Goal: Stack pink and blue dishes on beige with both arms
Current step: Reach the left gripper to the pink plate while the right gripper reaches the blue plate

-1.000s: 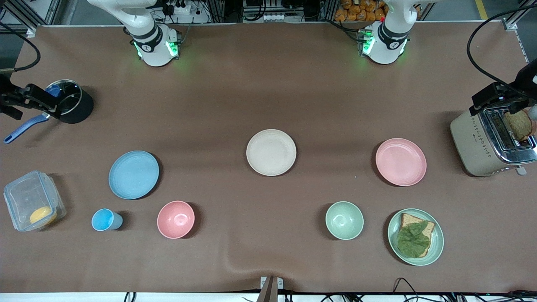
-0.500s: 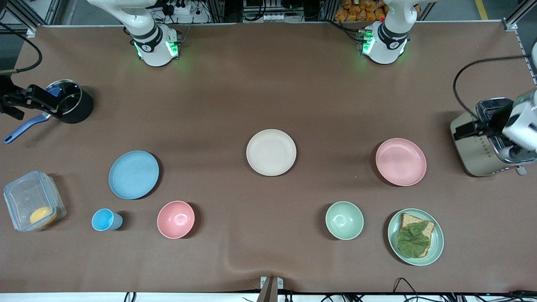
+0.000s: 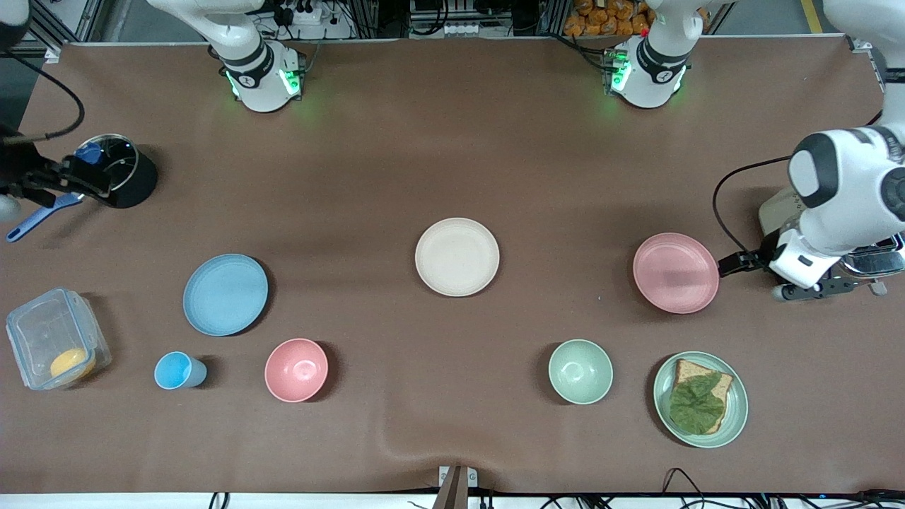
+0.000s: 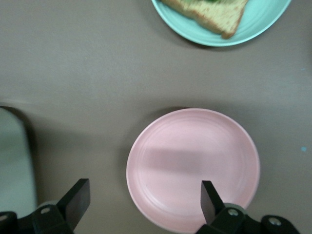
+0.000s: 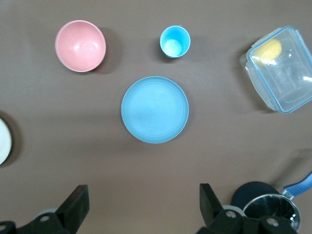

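Three flat plates lie on the brown bench, unstacked and well apart. Nearest the front camera, a green plate with bread and lettuce, a green bowl, a pink bowl, a small blue cup and a clear lidded box sit in a rough row. Farther back: blue plate toward the right arm's end, pink plate toward the left arm's end, beige plate between them, slightly farther from the camera than either. All three plates lie flat and bare. Left hand: up in the air just beside the pink plate's rim on the toaster side, arm covering most of the toaster; in the left wrist view its fingers stand wide apart, nothing between them, the pink plate below spanning much of the gap. Right hand: up over the black pot and its blue handle at the right arm's end; in the right wrist view its fingers are likewise spread wide and empty, with the blue plate, blue cup, pink bowl and box in sight below.
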You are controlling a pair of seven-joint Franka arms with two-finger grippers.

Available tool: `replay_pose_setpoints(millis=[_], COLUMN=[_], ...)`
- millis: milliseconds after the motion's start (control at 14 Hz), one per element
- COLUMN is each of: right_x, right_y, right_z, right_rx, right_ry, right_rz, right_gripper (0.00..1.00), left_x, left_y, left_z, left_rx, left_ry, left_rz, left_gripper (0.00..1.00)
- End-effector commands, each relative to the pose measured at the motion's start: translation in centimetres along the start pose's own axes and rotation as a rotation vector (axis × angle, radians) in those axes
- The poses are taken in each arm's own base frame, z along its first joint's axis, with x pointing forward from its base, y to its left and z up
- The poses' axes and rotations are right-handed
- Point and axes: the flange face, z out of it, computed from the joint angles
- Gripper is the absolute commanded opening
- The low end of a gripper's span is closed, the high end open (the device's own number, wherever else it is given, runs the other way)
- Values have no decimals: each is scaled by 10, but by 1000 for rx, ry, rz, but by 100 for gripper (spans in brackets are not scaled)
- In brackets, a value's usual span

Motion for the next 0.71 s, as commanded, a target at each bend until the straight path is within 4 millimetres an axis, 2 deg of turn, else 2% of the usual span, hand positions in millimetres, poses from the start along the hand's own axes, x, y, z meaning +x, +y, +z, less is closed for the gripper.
replay_pose_setpoints(millis=[0, 214, 357, 500, 643], right_x=[22, 48, 63, 73, 79], right_y=[27, 63, 69, 73, 82], right_z=[83, 169, 227, 274, 316], right_rx=[-2, 6, 13, 15, 9], right_ry=[-36, -96, -131, -131, -127], right_rz=[31, 85, 96, 100, 105], right_gripper=[100, 100, 100, 100, 100], left_x=[-9, -11, -10, -11, -12], left_y=[-4, -15, -22, -42, -44], left_z=[34, 62, 80, 97, 105], left_rx=[-13, -15, -4, 12, 10], left_ry=[-21, -53, -49, -53, -56], left_rz=[4, -15, -10, -18, -21], left_gripper=[100, 100, 100, 100, 100])
